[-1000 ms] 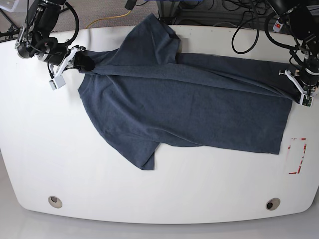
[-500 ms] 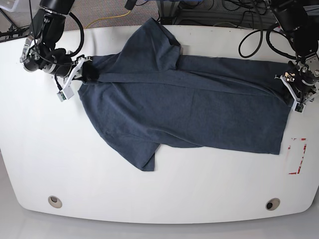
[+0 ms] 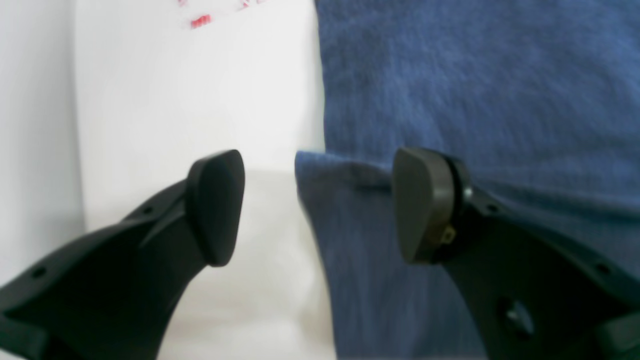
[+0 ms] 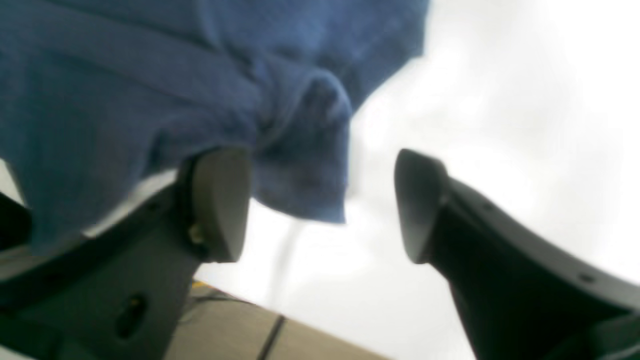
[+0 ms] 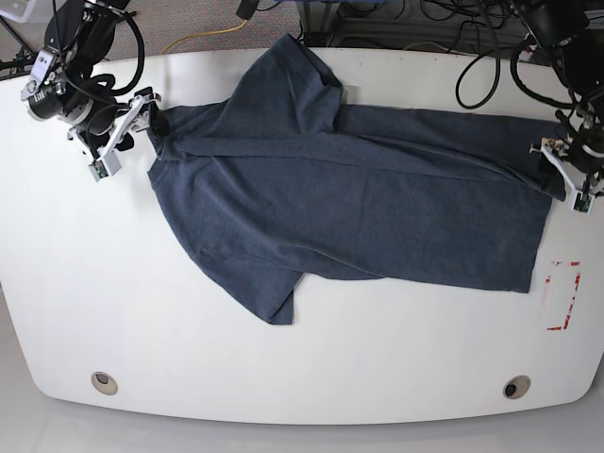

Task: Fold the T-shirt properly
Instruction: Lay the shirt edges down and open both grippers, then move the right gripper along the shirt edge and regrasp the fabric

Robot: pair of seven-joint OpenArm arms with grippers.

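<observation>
The dark slate-blue T-shirt [image 5: 349, 198] lies spread across the white table [image 5: 311, 368], its upper edge folded over in a long band, one sleeve pointing back and one toward the front. My right gripper [image 5: 132, 127] is at the shirt's left end. It stands open [image 4: 320, 205], and a bunched fold of cloth [image 4: 300, 150] hangs between the fingers, unpinched. My left gripper [image 5: 564, 175] is at the shirt's right end, also open [image 3: 320, 210]. A corner of the shirt [image 3: 350, 235] lies between its fingertips, with one pad [image 3: 422, 210] over the cloth.
A red tape rectangle [image 5: 563, 294] marks the table near the right edge, also seen as red marks [image 3: 200, 21] in the left wrist view. Two round holes [image 5: 105, 382] [image 5: 516, 386] sit near the front edge. Cables [image 5: 472, 66] lie behind the table.
The gripper at the shirt's left end has drawn back a little to the left. The gripper at the right end has shifted slightly outward. The shirt lies much as before.
</observation>
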